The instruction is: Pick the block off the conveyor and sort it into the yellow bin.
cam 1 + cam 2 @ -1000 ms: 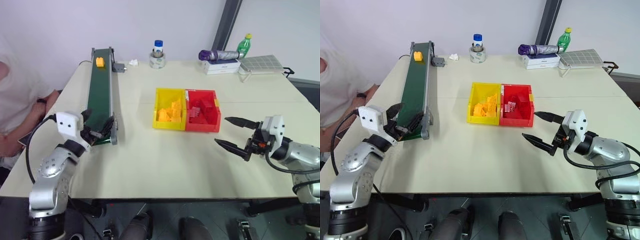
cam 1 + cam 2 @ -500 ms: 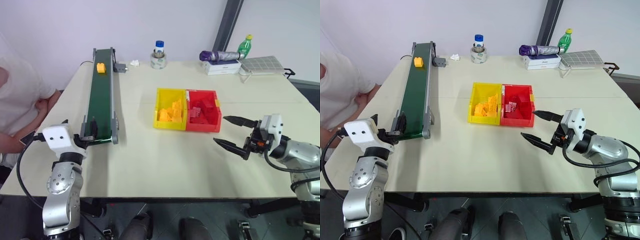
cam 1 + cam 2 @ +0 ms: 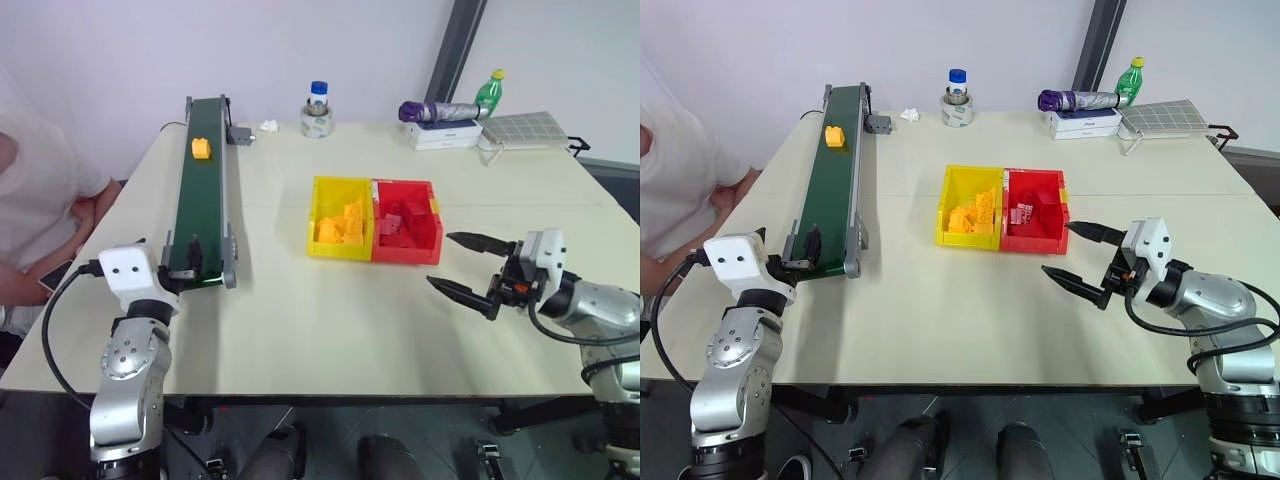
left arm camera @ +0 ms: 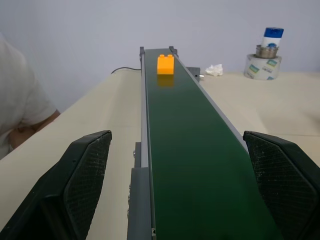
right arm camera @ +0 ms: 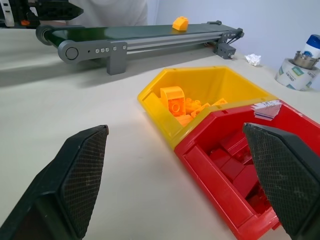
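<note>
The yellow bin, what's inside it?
The yellow bin holds a heap of yellow-orange bricks. The bin's floor under the heap is covered, so anything lying beneath them is hidden.

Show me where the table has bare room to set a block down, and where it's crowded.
Free: the wide strip between the conveyor and the yellow bin, and the near table in front of both bins. Crowded: the far edge, with tape roll, bottle and box. The red bin sits against the yellow one, no gap.
</note>
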### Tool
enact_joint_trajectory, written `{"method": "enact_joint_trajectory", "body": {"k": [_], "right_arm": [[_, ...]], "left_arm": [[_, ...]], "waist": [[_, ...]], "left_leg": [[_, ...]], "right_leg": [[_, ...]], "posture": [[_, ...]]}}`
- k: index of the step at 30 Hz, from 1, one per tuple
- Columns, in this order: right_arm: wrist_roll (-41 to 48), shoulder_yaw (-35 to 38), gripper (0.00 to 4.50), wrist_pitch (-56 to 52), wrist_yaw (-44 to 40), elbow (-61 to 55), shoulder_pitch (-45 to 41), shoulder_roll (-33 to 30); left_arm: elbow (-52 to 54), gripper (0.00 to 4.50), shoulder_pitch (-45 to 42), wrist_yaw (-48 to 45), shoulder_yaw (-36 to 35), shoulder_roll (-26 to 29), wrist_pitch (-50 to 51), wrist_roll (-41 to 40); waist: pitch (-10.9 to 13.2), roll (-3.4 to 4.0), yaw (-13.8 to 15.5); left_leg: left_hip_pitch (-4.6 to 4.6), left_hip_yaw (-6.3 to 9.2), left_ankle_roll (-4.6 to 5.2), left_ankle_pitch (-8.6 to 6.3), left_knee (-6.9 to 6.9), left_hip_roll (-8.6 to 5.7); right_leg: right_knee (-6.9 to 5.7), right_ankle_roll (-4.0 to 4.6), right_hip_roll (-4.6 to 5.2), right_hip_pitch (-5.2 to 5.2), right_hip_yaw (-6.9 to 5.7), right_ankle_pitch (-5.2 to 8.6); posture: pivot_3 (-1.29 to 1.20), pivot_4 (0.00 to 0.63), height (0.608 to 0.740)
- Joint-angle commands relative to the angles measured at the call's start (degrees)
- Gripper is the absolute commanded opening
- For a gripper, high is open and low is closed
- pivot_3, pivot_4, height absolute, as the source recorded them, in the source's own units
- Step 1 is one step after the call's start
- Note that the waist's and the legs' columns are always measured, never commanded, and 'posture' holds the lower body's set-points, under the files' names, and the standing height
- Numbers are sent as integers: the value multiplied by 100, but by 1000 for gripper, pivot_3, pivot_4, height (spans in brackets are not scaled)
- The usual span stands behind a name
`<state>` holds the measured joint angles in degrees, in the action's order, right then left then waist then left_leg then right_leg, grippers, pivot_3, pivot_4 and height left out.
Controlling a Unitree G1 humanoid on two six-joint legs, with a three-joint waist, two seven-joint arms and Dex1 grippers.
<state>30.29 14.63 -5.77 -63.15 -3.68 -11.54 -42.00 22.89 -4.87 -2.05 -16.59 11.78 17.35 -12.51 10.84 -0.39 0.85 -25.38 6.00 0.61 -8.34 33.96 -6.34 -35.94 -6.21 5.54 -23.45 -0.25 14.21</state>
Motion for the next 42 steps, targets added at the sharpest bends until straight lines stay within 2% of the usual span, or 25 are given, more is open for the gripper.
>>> {"method": "enact_joint_trajectory", "body": {"k": [1,14,20,25,29,36,42], "right_arm": [[40,126,4500,87,18,-89,-17,-17],[49,150,4500,81,36,-116,4,-27],[55,143,4500,74,60,-128,-4,-19],[55,124,4500,75,85,-149,-3,-3],[65,132,4500,88,125,-186,27,21],[70,140,4500,80,208,-305,107,63],[97,187,4500,74,253,-385,204,40]], "left_arm": [[52,4456,-166,52,-49,53,-12,21],[-49,4456,-276,46,-62,69,-27,32],[-222,4456,-649,68,-171,207,368,-109],[-725,4456,-1165,-295,-126,742,919,-202],[-1320,4456,-1635,-512,-90,1089,955,-157],[-2387,4456,-2498,-895,111,1244,876,-174],[-2979,4456,-2840,-1076,254,1299,712,-49]], "waist": [[0,0,-2],[0,0,-3],[0,0,2],[0,0,-6],[0,0,-7],[1,-1,-1],[1,-1,-17]], "left_leg": [[0,0,0,0,0,0],[0,0,0,0,0,0],[0,0,0,0,0,0],[0,0,0,0,0,0],[0,0,0,0,0,0],[0,0,0,0,2,-4],[0,0,0,0,1,-4]], "right_leg": [[0,0,0,0,0,0],[0,0,0,-1,0,0],[-1,0,0,-1,-1,0],[-5,-1,-1,-2,-2,0],[-5,-1,-2,-5,-2,0],[-6,-3,0,-4,-2,-1],[-7,-6,-1,-8,-1,-3]], "posture": [[0,150,740],[0,150,740],[0,150,740],[0,150,740],[0,150,740],[0,150,740],[0,150,740]]}}
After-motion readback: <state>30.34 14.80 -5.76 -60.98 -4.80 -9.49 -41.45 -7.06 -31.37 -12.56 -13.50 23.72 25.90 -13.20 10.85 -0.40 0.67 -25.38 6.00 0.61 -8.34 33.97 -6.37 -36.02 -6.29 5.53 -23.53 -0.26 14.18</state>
